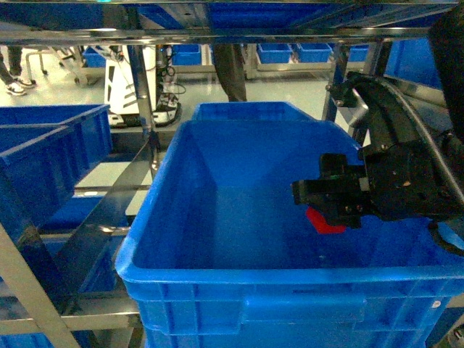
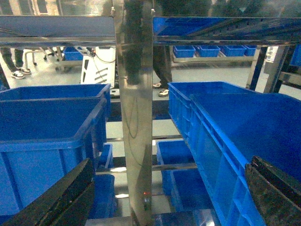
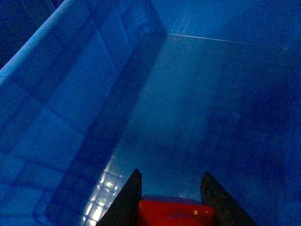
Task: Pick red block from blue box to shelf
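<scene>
My right gripper (image 1: 312,206) reaches in from the right, inside a deep dark-blue crate (image 1: 217,272) that sits on the shelf (image 1: 141,80). It is shut on the red block (image 1: 324,221). In the right wrist view the red block (image 3: 176,212) sits tight between the two dark fingers of the gripper (image 3: 170,176), over the crate's floor and near its left wall (image 3: 70,94). My left gripper (image 2: 167,188) is open and holds nothing; it faces a shiny steel post of the shelf (image 2: 134,117). The blue box is in view.
More dark-blue crates stand on the rack at the left (image 1: 51,138) and behind the near crate (image 1: 243,110). A steel rail (image 1: 217,35) runs overhead. People's legs (image 1: 230,69) and a white machine (image 1: 127,80) stand on the floor beyond.
</scene>
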`<state>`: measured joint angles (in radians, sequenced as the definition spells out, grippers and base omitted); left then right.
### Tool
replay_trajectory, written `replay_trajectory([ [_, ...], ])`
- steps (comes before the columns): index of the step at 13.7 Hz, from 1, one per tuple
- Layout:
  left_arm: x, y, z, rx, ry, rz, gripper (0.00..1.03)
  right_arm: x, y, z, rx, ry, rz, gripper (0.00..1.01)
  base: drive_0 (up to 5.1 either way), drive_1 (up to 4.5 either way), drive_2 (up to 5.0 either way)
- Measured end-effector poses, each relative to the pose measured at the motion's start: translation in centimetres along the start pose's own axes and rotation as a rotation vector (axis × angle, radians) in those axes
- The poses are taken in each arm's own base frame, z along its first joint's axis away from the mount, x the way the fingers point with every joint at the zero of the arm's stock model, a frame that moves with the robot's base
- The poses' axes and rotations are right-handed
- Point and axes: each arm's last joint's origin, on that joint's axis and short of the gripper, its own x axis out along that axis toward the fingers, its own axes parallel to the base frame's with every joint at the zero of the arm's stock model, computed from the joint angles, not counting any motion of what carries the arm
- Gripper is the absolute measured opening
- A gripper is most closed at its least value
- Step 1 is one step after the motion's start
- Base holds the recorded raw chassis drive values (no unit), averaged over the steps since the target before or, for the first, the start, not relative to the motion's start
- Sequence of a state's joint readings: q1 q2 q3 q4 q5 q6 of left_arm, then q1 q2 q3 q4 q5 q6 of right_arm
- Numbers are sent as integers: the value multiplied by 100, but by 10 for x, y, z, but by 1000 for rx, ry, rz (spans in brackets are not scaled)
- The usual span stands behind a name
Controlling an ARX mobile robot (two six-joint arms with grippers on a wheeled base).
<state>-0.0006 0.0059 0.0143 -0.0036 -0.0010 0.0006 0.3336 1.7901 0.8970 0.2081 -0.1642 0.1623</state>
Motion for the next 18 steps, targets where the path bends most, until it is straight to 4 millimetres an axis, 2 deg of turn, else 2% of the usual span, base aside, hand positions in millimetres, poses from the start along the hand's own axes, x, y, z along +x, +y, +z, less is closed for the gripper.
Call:
replay_trajectory([
  [4, 0, 0, 0, 0, 0, 0, 98, 30, -4, 5, -49, -1, -44, 28, 0, 0, 0],
  [7, 0, 0, 0, 0, 0, 0, 98, 33, -4, 4, -59, 4, -54, 28, 0, 0, 0],
  [10, 0, 0, 0, 0, 0, 0, 98, 33, 5, 9, -103, -68, -67, 28, 0, 0, 0],
  [11, 0, 0, 0, 0, 0, 0, 98, 33, 6, 9, -113, -97, -69, 42, 0, 0, 0],
  [12, 0, 0, 0, 0, 0, 0, 98, 30, 6, 11, -115, -97, -74, 70, 0, 0, 0],
  [15, 0, 0, 0, 0, 0, 0, 98, 30, 6, 10, -113, -86, -76, 100, 0, 0, 0],
  [16, 0, 0, 0, 0, 0, 0, 98, 29, 6, 10, -113, -86, -76, 97, 0, 0, 0],
  [18, 0, 0, 0, 0, 0, 0, 98, 28, 6, 9, -113, -85, -76, 98, 0, 0, 0],
])
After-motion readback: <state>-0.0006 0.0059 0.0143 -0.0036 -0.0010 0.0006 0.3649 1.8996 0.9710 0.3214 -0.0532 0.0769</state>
